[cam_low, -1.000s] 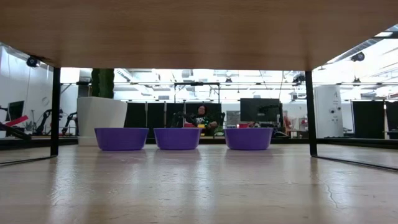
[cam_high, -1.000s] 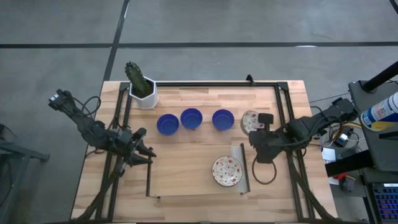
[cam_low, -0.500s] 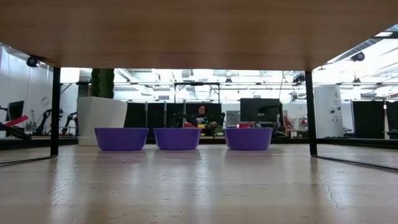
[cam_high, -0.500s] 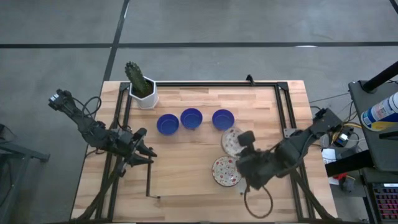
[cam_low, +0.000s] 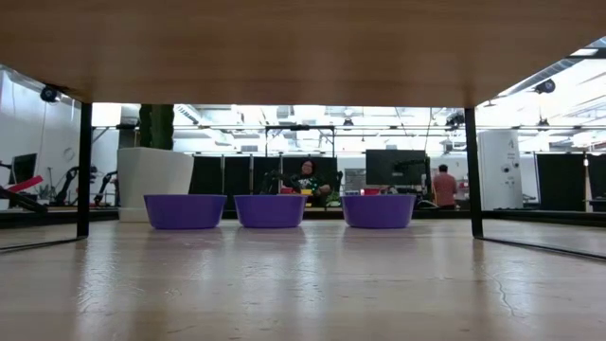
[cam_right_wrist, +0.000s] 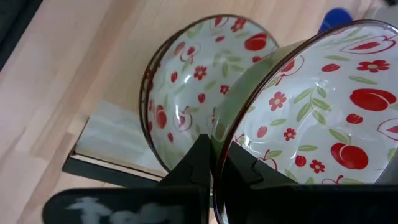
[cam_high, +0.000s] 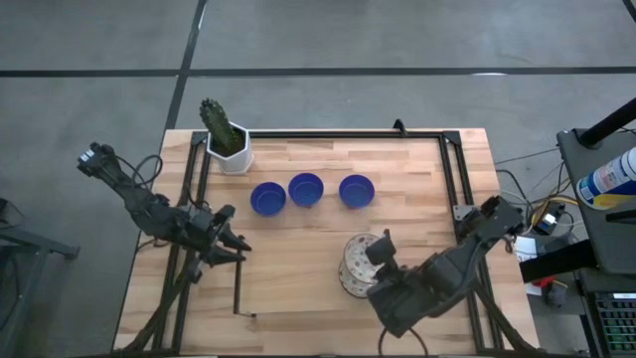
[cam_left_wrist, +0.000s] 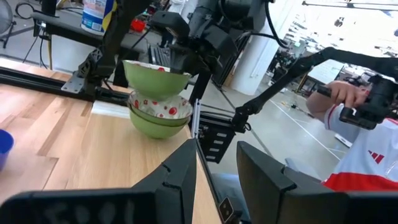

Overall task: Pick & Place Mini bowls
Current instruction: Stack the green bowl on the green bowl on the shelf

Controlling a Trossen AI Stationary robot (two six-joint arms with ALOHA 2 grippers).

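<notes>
Three glossy blue mini bowls (cam_high: pixel 267 198) (cam_high: pixel 305 189) (cam_high: pixel 356 190) stand in a row on their bases at mid-table; the low view shows them too (cam_low: pixel 270 210). Two nested floral bowls (cam_high: pixel 350 279), white inside and green outside, sit on the raised wooden shelf near the near edge. My right gripper (cam_high: pixel 381 261) is shut on a third floral bowl (cam_high: pixel 362 251) and holds it right over the first two. My left gripper (cam_high: pixel 232 242) waits open at the table's left side. My right gripper pinches the floral bowl's rim (cam_right_wrist: pixel 216 138), one finger (cam_right_wrist: pixel 198 160) outside the wall and one (cam_right_wrist: pixel 241 168) inside. The bowl (cam_left_wrist: pixel 157 74) is lifted, mouth up and slightly tilted, directly above the other floral bowls (cam_left_wrist: pixel 158 116). Whether it touches them, I cannot tell.
A white hexagonal cactus pot (cam_high: pixel 231 149) stands at the far left corner. A black frame (cam_high: pixel 452 179) borders the work area. A pale strip (cam_right_wrist: pixel 118 140) lies beside the lower floral bowls. People show in the room beyond the table (cam_low: pixel 442 186).
My right gripper has carried the floral bowl from beside the blue row toward the near edge and somewhat left. It now hangs over the other floral bowls. The right arm swung along with it. The left arm and the blue bowls stayed still.
</notes>
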